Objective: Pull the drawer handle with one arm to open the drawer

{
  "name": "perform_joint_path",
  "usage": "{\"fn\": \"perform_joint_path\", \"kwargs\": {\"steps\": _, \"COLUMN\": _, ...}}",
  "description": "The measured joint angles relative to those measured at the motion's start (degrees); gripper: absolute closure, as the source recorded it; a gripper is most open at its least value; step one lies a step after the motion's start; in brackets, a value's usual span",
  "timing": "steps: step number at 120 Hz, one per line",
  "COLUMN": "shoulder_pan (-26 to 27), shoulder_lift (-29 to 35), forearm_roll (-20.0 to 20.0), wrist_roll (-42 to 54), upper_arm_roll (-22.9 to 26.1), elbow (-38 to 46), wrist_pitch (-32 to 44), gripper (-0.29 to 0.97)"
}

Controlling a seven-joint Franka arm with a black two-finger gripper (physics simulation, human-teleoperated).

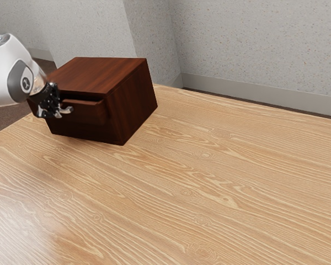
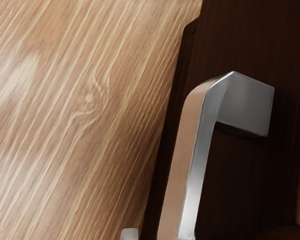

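1. Light-wood table (image 1: 209,182), strong grain, lies under the gripper and runs well past it toward the exterior view's right. In the wrist view its grain (image 2: 65,100) shows beside the drawer front.
2. Speckled grey wall (image 1: 254,38) with a pale baseboard, well behind the gripper.
3. Dark red-brown cabinet (image 1: 110,77), a plain box resting on the table, directly ahead of the gripper on the exterior view's right.
4. White arm (image 1: 11,72) comes in from the exterior view's left and ends at the cabinet's front face.
5. Drawer (image 1: 88,110): its front faces the gripper. It appears to stand slightly proud of the cabinet, with a narrow lighter step along its top edge. Wrist view: dark panel (image 2: 240,50) close up.
6. Black gripper (image 1: 51,105) sits right at the drawer front, at the handle. Whether it is open or clamped on the handle: cannot tell.
7. Silver handle (image 1: 65,110), a bent metal bar on the drawer front, at the gripper's tip. Wrist view: the bar (image 2: 200,150) runs just under the hand, its corner bending back into the panel.
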State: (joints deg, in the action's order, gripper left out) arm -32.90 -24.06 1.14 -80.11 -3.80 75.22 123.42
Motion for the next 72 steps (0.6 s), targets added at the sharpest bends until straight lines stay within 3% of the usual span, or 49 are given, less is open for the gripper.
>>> {"fn": "perform_joint_path", "kwargs": {"steps": 72, "shoulder_pan": -0.23, "shoulder_lift": 8.42, "forearm_roll": -0.34, "wrist_roll": -0.03, "upper_arm_roll": -0.14, "elbow": 11.91, "wrist_pitch": 3.23, "gripper": 0.79}}
